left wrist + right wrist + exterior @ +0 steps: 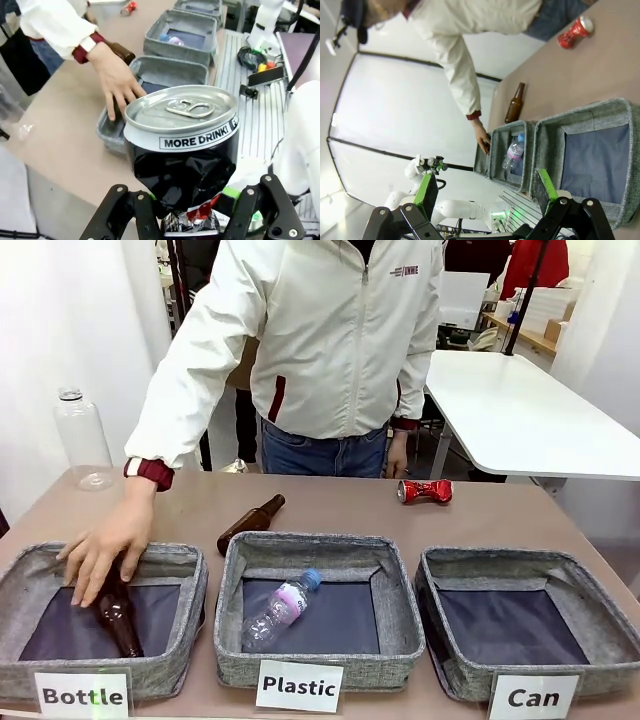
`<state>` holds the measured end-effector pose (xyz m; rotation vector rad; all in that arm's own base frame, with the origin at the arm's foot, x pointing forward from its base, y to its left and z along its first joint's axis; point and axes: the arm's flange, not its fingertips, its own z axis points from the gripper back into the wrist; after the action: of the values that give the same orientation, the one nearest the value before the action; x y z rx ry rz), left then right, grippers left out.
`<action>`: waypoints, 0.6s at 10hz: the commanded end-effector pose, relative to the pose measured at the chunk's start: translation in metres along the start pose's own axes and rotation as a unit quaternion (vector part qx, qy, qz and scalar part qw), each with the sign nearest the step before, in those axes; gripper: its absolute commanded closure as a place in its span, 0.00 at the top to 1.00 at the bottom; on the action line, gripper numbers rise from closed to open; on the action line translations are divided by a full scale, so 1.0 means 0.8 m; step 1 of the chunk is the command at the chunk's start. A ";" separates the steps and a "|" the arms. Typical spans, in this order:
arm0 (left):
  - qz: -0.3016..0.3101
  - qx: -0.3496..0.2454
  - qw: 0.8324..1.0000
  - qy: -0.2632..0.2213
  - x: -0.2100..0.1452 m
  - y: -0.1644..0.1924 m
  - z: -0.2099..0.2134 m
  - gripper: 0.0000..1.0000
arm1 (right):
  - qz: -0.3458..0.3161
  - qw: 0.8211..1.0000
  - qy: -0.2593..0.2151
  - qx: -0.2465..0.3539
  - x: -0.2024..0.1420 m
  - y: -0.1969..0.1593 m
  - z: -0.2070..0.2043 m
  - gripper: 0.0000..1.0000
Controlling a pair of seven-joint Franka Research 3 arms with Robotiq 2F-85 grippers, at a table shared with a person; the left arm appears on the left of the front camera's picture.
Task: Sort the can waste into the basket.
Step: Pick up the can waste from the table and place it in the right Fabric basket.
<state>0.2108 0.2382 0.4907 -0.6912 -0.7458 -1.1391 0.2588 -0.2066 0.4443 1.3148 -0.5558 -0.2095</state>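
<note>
A dark crushed can with a silver top fills the left wrist view, and my left gripper is shut on its crumpled lower part, held in the air off the table's left end. A red crushed can lies on its side on the table behind the grey basket signed "Can", whose dark lining is bare. My right gripper is open with nothing between its green pads. It hovers out to the right of the Can basket, and the red can lies beyond.
The person's hand rests on a brown bottle in the "Bottle" basket. A second brown bottle lies on the table behind the "Plastic" basket, which holds a clear bottle. Another clear bottle stands far left.
</note>
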 end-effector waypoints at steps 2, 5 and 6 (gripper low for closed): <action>0.004 -0.011 1.000 0.005 0.042 0.006 -0.040 0.00 | 0.014 1.000 -0.008 0.012 0.005 0.001 0.000 1.00; -0.010 -0.023 0.998 0.058 0.122 -0.026 -0.107 0.00 | 0.014 1.000 -0.008 0.012 0.005 0.001 0.000 1.00; -0.014 -0.022 0.996 0.085 0.151 -0.034 -0.137 0.00 | 0.014 1.000 -0.008 0.012 0.005 0.001 0.000 1.00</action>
<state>0.2327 0.1118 0.5244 -0.6547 -0.6049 -1.2283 0.2592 -0.2066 0.4447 1.3174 -0.5591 -0.2104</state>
